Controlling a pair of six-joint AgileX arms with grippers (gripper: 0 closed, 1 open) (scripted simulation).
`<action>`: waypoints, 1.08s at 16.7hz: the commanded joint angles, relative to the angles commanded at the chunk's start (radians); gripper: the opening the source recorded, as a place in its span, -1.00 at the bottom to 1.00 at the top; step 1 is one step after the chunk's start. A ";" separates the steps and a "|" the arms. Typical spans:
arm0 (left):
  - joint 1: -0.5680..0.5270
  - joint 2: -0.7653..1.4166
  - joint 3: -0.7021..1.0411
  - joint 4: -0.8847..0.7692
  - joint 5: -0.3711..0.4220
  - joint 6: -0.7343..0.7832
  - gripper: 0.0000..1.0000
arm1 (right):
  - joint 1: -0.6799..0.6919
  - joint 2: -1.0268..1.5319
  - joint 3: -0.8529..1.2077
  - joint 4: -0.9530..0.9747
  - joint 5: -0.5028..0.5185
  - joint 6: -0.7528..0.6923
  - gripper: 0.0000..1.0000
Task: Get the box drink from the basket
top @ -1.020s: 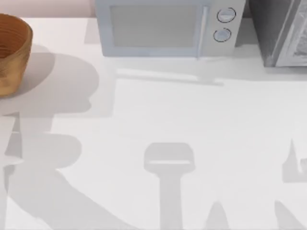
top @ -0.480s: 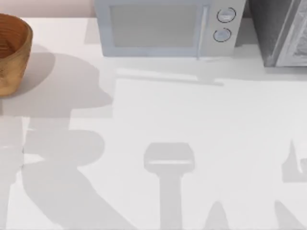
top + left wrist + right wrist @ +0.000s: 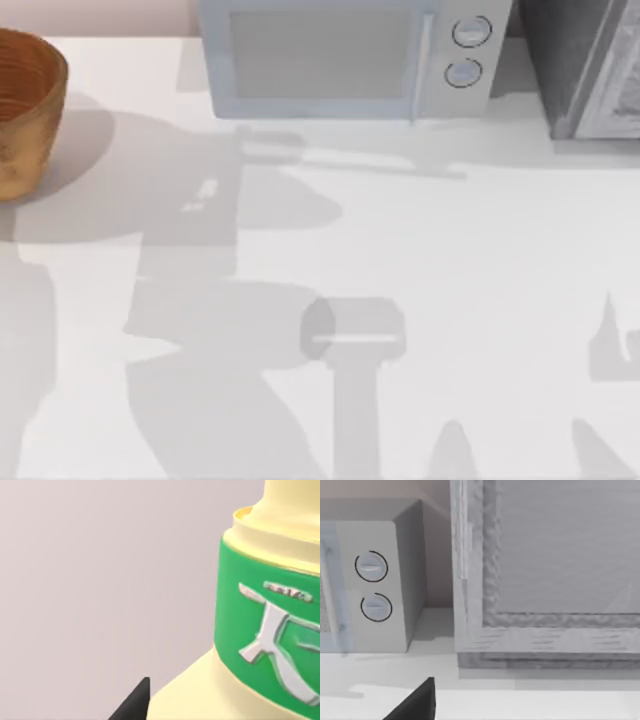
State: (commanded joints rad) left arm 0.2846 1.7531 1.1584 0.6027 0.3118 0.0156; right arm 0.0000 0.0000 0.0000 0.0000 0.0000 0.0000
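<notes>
The box drink (image 3: 260,630) looms very close in the left wrist view: pale-yellow body, green band with white print, plain wall behind it. My left gripper (image 3: 200,711) is shut on it, and one black fingertip (image 3: 134,705) shows beside its base. The orange-brown woven basket (image 3: 25,110) stands at the table's far left edge in the top view, and the ribbed inner wall that shows holds nothing. A black part of my right gripper (image 3: 417,702) appears in the right wrist view, facing the microwave's dial side.
A grey microwave (image 3: 345,60) stands at the back middle, its two dials (image 3: 372,587) also in the right wrist view. A grey textured cabinet (image 3: 590,65) sits at the back right. Arm shadows lie across the white table (image 3: 480,250).
The large arm shadow on the left of the table has slid rightward, now reaching the middle shadow. Basket, microwave and the other shadows have not moved.
</notes>
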 joint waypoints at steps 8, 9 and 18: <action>0.001 -0.023 0.019 -0.045 -0.001 0.002 -1.00 | 0.000 0.000 0.000 0.000 0.000 0.000 1.00; 0.000 -0.032 0.010 -0.050 -0.003 0.001 -1.00 | 0.000 0.000 0.000 0.000 0.000 0.000 1.00; -0.070 -0.457 -0.285 -0.191 -0.081 0.001 -1.00 | 0.000 0.000 0.000 0.000 0.000 0.000 1.00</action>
State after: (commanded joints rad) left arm 0.2141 1.2962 0.8730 0.4113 0.2309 0.0166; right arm 0.0000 0.0000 0.0000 0.0000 0.0000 0.0000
